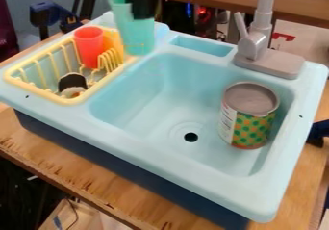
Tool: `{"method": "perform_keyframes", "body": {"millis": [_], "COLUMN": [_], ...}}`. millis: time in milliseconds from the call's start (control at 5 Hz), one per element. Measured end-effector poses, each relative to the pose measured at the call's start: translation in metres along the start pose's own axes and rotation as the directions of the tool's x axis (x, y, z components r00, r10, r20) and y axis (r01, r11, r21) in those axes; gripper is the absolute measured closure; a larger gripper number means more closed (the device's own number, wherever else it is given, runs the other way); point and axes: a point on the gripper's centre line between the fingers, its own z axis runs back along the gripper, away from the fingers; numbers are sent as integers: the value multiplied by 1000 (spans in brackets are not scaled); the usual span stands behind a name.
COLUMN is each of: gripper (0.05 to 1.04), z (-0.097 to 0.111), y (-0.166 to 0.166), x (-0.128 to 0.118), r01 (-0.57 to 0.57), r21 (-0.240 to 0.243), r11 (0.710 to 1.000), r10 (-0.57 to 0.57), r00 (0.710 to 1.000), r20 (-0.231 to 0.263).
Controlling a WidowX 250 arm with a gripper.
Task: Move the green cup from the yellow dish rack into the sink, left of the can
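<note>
Here, gripper [144, 16] at teal cup [138, 39], dotted label [252, 129] on can [251, 99].

The camera looked from above and in front of the sink [160, 149], slanting steeply down into its basin, so that the drain [191, 137] lay in plain sight. It faced across the sink toward the tap [260, 31] at upper right, with the rack [67, 100] at upper left. The view was turned askew, and the sink's front edge ran from the left down to the lower right. It stood near enough for the sink to take up most of the frame, with the worktop [93, 173] cropped around it.
</note>
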Motion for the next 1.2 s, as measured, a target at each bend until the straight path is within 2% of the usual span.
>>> {"method": "perform_keyframes", "body": {"millis": [200, 400, 800, 1200], "gripper": [997, 997, 997, 997], "z": [-11, -26, -65, -94], "y": [-20, -24, -24, -44], "x": [2, 6, 16, 21], "r01": [58, 76, 85, 126], "r21": [-19, -28, -58, -96], "r11": [998, 997, 995, 987], "r10": [-58, -76, -88, -130], "r00": [998, 997, 995, 991], "r20": [-8, -5, -56, -37]}}
